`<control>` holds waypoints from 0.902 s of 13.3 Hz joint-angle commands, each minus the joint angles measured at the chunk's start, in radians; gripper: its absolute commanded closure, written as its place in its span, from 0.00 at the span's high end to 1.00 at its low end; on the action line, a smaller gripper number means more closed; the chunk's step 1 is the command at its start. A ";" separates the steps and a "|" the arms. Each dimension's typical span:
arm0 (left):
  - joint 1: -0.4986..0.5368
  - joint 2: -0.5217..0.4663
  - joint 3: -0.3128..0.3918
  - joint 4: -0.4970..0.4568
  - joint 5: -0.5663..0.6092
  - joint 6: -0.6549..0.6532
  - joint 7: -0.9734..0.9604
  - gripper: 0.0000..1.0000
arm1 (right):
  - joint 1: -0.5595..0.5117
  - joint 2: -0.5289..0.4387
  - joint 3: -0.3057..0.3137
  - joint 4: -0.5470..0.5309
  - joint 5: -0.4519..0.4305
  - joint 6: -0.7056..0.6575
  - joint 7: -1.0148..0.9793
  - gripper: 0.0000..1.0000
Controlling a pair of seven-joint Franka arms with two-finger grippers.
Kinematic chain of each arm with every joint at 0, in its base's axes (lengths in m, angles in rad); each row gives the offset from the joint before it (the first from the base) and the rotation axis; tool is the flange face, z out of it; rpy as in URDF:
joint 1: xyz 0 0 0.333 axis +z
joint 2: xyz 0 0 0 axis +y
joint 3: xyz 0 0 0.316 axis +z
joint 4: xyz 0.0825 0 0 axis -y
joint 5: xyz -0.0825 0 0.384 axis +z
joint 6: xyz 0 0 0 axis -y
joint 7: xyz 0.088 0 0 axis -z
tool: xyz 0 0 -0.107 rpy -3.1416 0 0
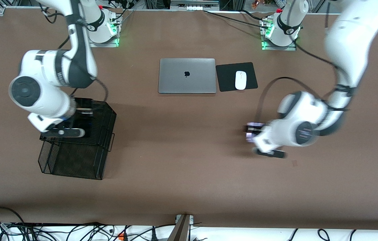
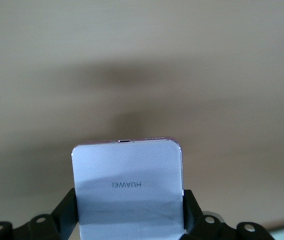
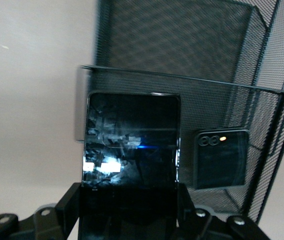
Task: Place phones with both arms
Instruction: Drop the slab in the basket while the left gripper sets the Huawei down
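2 arms, both mid-carry w/ a phone each. Worktop (image 1: 189,174) brown, mostly bare in the middle.

1 black mesh basket (image 1: 75,160) at right arm's end of worktop, nearer front cam than laptop. 1 silver laptop (image 1: 187,75), lid shut, near the bases. 1 black mousepad (image 1: 226,77) just beside laptop toward left arm's end, 1 white mouse (image 1: 240,80) on it.

Right tool (image 3: 129,212) over the basket, clamped on a black phone (image 3: 131,140), squarish, glossy, held upright at the mesh wall. Looks about to drop in. Next: lower into basket, release, lift clear w/o snagging the mesh rim.

Left tool (image 2: 129,220) over bare worktop toward left arm's end, clamped on the pale lavender phone (image 2: 127,175), squarish, fingers (image 2: 64,212) on both side edges, brand text visible. Blurred in front view, so prob. in transit. Long way to basket; next needs travel across worktop toward right arm's end w/o clashing w/ right arm moving there. Likely must wait for right arm to clear.

Phones counted: 3. 1 black in right tool, 1 lavender in left tool, 1 dark phone (image 3: 221,157) w/ camera bump already inside basket against the mesh. Approx one third done, judged.
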 commanded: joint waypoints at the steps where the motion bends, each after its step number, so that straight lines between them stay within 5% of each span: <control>1: -0.120 0.085 0.014 0.017 -0.007 0.180 -0.178 0.46 | 0.023 -0.031 -0.003 -0.119 0.028 0.116 -0.037 0.00; 4: -0.229 0.180 0.032 0.015 -0.007 0.431 -0.318 0.50 | 0.023 -0.002 0.000 -0.156 0.074 0.178 -0.053 0.00; 5: -0.249 0.188 0.044 0.014 -0.004 0.463 -0.339 0.59 | 0.023 0.002 0.003 -0.156 0.080 0.178 -0.053 0.00; 6: -0.262 0.183 0.058 0.012 -0.004 0.463 -0.344 0.85 | 0.023 0.002 0.008 -0.156 0.080 0.178 -0.051 0.00; 7: -0.261 0.177 0.058 0.011 -0.003 0.455 -0.350 1.00 | 0.023 0.005 0.008 -0.153 0.080 0.176 -0.048 0.33; 8: -0.253 0.165 0.058 0.009 -0.003 0.440 -0.349 1.00 | 0.021 0.008 0.008 -0.148 0.083 0.172 -0.045 0.99; 12: -0.198 0.006 0.060 0.015 0.000 0.177 -0.343 1.00 | 0.021 -0.002 -0.001 -0.090 0.088 0.109 -0.050 1.00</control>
